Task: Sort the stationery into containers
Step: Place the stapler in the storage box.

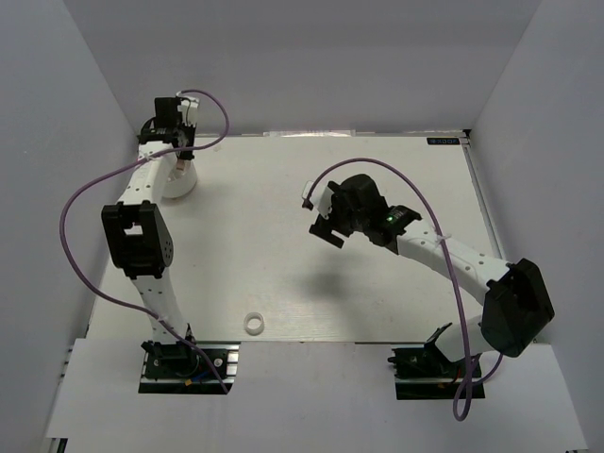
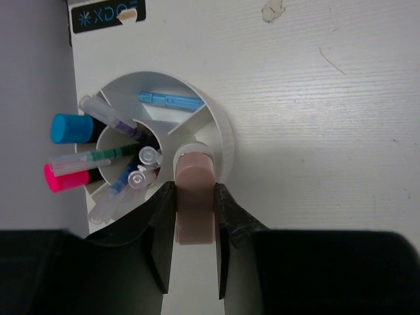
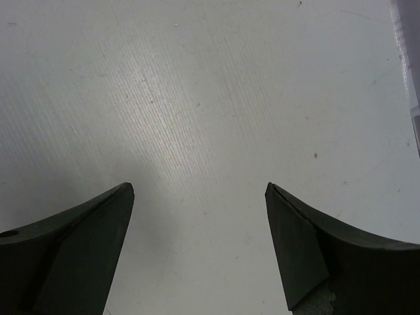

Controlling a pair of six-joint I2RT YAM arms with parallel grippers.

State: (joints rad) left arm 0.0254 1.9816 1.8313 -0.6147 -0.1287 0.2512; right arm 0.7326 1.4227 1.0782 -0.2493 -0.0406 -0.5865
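At the tub (image 2: 226, 134), the left gripper (image 2: 195, 190) is closed around a stubby pinkish piece (image 2: 195, 172) (probably a marker). Its tip is past the tub's near rim, over an open compartment, beside compartments crowded with pens (image 2: 167, 100) and capped markers (image 2: 69, 128). Let go here, it could catch the rim and tumble outside the tub. A white tape ring (image 1: 253, 324) lies on the bench (image 1: 377, 283), well apart from the tub. Further right of the tub, the right gripper (image 3: 199, 188) hangs wide open, empty.
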